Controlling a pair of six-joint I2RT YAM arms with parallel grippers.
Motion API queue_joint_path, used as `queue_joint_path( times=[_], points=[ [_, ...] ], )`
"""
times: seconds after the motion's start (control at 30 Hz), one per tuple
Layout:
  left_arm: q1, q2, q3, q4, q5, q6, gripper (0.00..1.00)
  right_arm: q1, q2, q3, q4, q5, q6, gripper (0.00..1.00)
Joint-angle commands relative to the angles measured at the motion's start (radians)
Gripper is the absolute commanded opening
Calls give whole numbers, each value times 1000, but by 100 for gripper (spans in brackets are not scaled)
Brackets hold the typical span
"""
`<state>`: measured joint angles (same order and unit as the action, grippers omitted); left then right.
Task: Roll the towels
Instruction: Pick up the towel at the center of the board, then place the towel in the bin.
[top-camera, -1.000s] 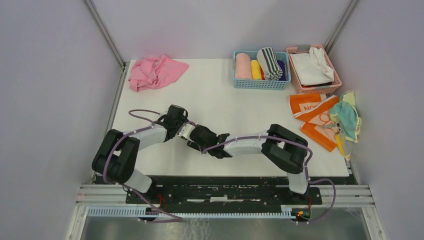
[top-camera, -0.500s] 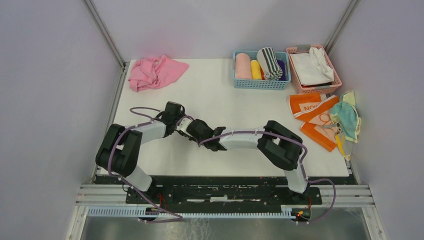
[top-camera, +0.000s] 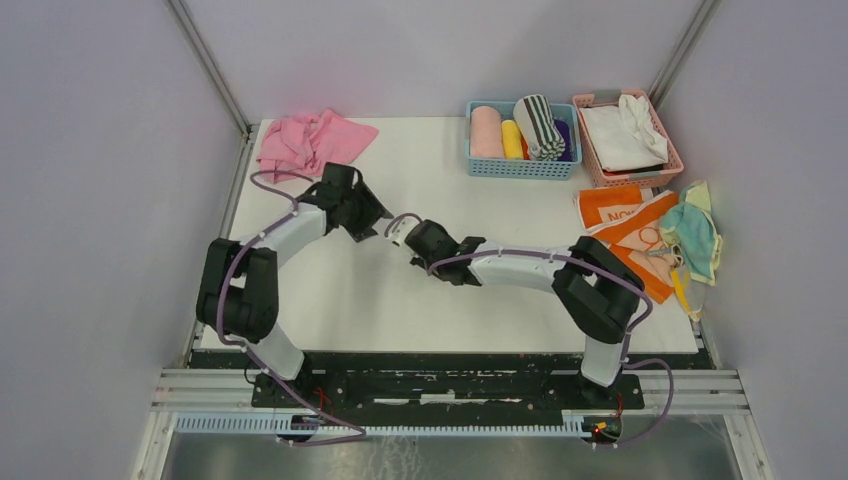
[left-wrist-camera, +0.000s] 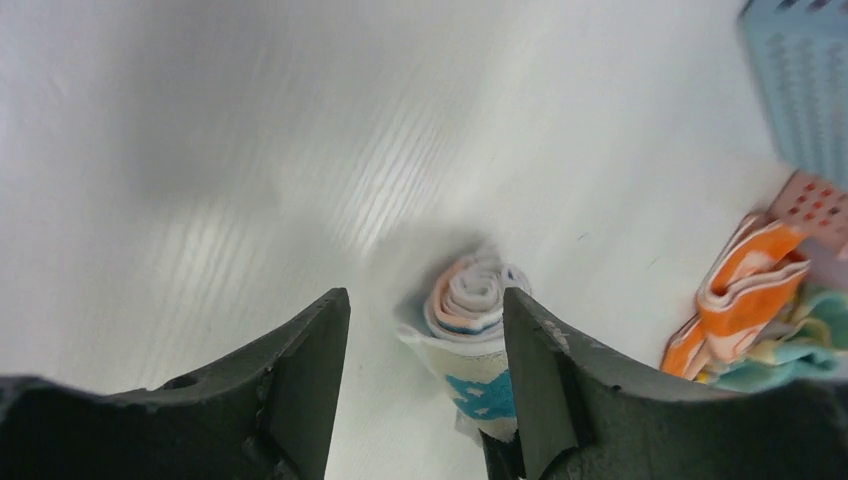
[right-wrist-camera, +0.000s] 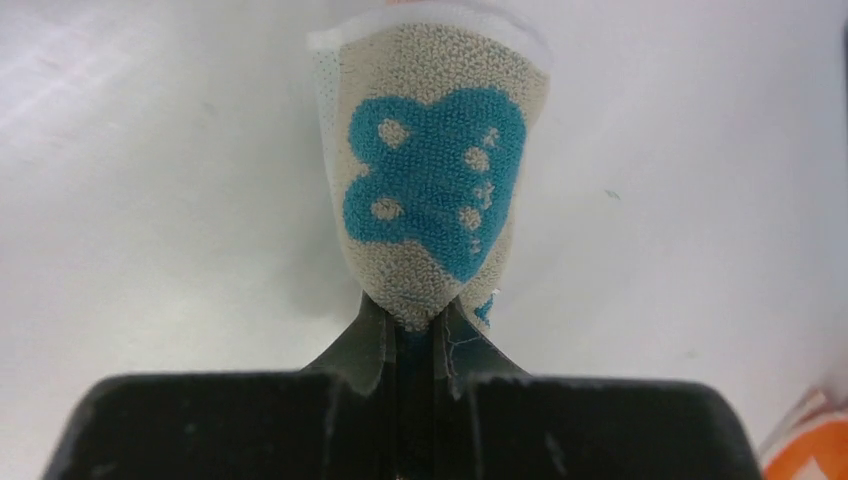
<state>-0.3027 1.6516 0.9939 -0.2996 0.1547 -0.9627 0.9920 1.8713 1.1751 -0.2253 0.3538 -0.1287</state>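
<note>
Pale bunny-print towel (right-wrist-camera: 435, 180) rolled; orange towel (top-camera: 625, 238) lying unrolled.

I find the left gripper (left-wrist-camera: 425, 300) with jaws apart above the table (left-wrist-camera: 250, 150). A rolled towel (left-wrist-camera: 470, 305), pale with teal print, lies between them, spiral end facing me. An orange towel (left-wrist-camera: 745, 300) lies at right.

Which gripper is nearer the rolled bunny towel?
Right. The right gripper is shut on one end of the rolled bunny towel; the left gripper hangs open just off its other end.
</note>
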Motion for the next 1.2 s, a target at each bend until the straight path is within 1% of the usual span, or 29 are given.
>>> queue_joint_path(
  times=[0.0,0.1,0.2,0.3,0.37,0.47,0.57,0.7,0.8,0.9,1.0,1.17],
  points=[
    [112,-26,194,-131,-81,153,67,-83,-132,1,-173,107,-15,0],
    [158,-56,272,-215,-124,243,70,-144,-192,37,-221,173,-60,0],
    [178,-119,296,-261,-178,327,72,-225,-238,86,-250,246,-111,0],
    [182,-205,291,-287,-244,410,74,-330,-263,159,-259,301,-154,0],
    [183,-257,267,-279,-279,439,76,-404,-264,211,-255,321,-177,0],
    [183,-320,219,-234,-283,487,78,-520,-241,306,-247,344,-206,0],
    [182,-355,198,-224,-317,524,79,-642,-186,401,-225,371,-246,0],
    [181,-395,177,-223,-396,566,83,-774,-89,503,-159,328,-282,0],
    [181,-383,174,-232,-403,584,86,-842,26,617,-142,288,-282,0],
    [181,-368,187,-243,-411,590,89,-883,143,714,-98,259,-283,0],
    [181,-364,185,-243,-433,597,91,-896,253,818,-110,227,-284,0],
    [180,-348,186,-242,-439,599,93,-895,363,887,-158,157,-246,0]
  ],
)
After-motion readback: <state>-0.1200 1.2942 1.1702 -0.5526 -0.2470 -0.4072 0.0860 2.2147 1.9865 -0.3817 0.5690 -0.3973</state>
